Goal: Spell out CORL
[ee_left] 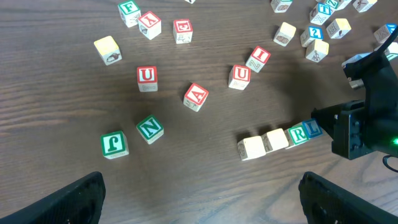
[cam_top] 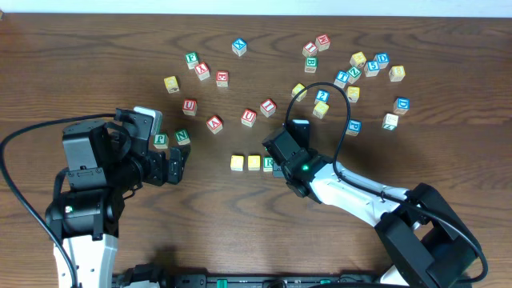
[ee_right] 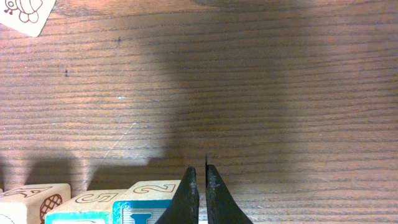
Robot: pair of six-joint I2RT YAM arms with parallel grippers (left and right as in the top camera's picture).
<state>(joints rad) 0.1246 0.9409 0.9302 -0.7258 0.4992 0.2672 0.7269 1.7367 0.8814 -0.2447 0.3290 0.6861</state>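
A row of blocks lies at the table's middle: two yellow-sided blocks [cam_top: 237, 162] [cam_top: 254, 162], then a green R block [ee_left: 298, 134] and a blue L block [ee_left: 313, 129]. In the right wrist view the blue L block [ee_right: 146, 205] sits just left of my right gripper [ee_right: 200, 180]. That gripper's fingers are pressed together with nothing between them, against the block's right side. In the overhead view my right gripper [cam_top: 280, 160] is at the row's right end. My left gripper [cam_top: 178, 164] is open and empty left of the row, and its view shows bare wood between its fingers [ee_left: 211, 205].
Loose letter blocks lie behind the row: red U [ee_left: 147, 76], red A [ee_left: 195, 96], green N [ee_left: 150, 129], green J [ee_left: 114, 144]. A cluster of several blocks [cam_top: 368, 68] sits at the back right. A block corner [ee_right: 25, 15] shows at the top left of the right wrist view.
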